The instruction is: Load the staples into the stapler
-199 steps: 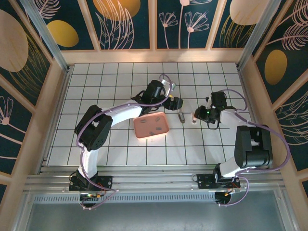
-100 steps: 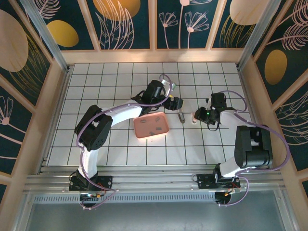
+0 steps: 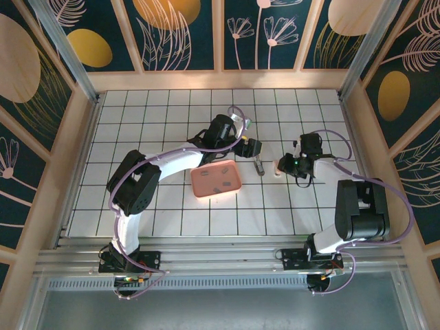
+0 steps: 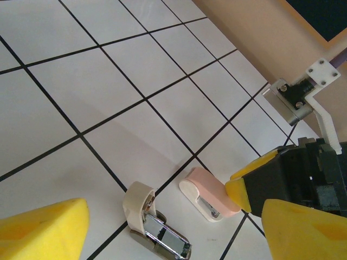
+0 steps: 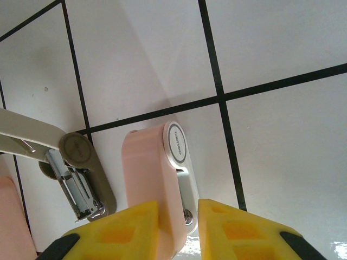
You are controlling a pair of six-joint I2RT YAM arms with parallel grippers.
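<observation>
Stapler (image 4: 162,235): mid-table, a bit toward the right edge, chrome channel bare, long axis roughly far edge to near edge.
Left fingers (image 4: 49,230): spread wide over the stapler, holding nothing. My nearer arm.
Right fingers (image 5: 116,230): closing on the pink case (image 5: 154,173), just right-edge side of the stapler.
Staples (image 3: 218,180): in the pink tray (image 3: 193,180) at table centre, left-edge side of the stapler.

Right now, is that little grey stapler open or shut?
Open. The grey stapler has its lid swung away from its base, baring the shiny metal channel.
</observation>
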